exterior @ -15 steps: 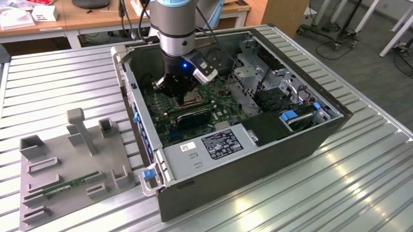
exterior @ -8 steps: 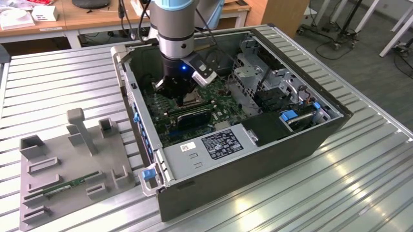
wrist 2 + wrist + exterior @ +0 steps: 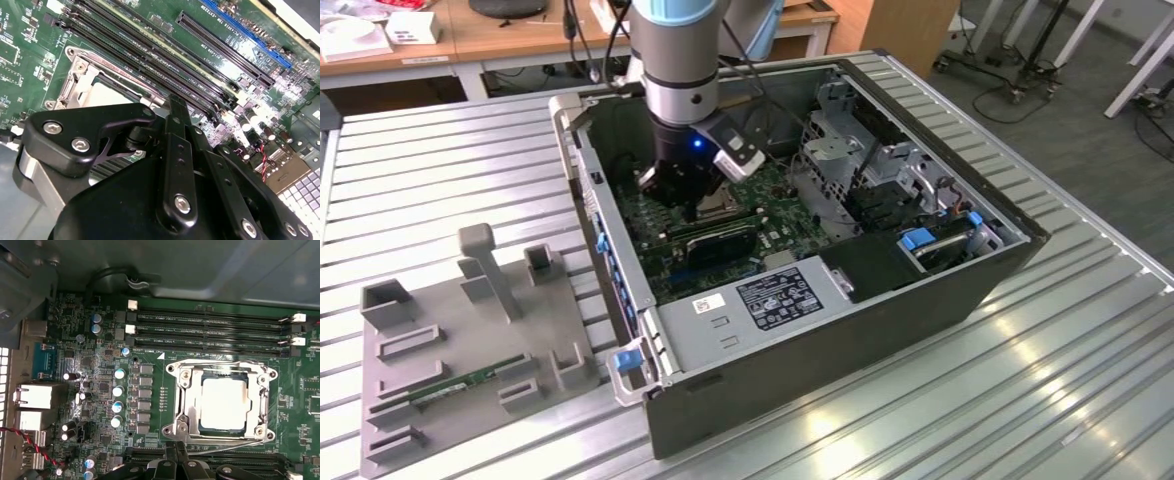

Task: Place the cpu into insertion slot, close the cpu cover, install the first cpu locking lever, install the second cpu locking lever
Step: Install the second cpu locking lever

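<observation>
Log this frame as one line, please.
gripper: over socket | cpu: seated | cover: down | fingers: unclear

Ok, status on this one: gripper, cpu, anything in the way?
Gripper low over the board, beside the socket. Cpu seated in slot, cover down around it. Nothing in the way.

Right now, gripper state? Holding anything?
Gripper: cannot be told whether open or closed; it sits low over the insertion slot, with the cpu already seated there.
</observation>
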You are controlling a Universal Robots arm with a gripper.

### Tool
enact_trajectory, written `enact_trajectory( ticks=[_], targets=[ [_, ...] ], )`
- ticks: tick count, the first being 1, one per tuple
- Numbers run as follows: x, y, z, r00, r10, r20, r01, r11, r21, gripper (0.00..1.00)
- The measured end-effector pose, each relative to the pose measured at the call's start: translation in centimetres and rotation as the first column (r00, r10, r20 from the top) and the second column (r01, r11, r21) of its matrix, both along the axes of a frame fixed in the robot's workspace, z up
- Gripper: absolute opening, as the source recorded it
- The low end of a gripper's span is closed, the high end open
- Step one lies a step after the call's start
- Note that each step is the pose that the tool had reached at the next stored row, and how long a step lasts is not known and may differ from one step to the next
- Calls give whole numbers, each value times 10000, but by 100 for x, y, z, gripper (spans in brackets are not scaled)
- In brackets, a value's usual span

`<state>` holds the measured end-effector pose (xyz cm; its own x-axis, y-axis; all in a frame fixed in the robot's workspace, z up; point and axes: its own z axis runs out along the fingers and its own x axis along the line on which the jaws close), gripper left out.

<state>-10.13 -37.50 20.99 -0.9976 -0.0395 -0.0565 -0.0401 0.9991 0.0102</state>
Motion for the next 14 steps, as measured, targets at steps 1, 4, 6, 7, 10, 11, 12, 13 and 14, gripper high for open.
enact_trajectory(
  ticks=[1, 4, 6, 7, 10, 11, 12, 13, 14],
  targets=[
    [-4, 0, -8, 10000, 0, 0, 0, 10000, 0, 11],
    [-13, 0, -30, 10000, 0, -1, 0, 10000, -1, 11],
    [-18, -1, -40, 10000, 1, -1, -1, 10000, -2, 11],
    [-18, -1, -40, 10000, 1, -2, -1, 10000, -3, 11],
    [-18, 0, -41, 10000, 1, -1, -1, 10000, 2, 11],
    [-18, 0, -42, 10000, 0, -1, 0, 10000, 6, 11],
    [-18, 0, -44, 10000, 0, 0, 0, 10000, 11, 11],
    [-19, 0, -46, 10000, 0, 0, 0, 10000, 15, 11],
    [-19, 0, -48, 10000, -1, 0, 1, 10000, 20, 11]
  ],
)
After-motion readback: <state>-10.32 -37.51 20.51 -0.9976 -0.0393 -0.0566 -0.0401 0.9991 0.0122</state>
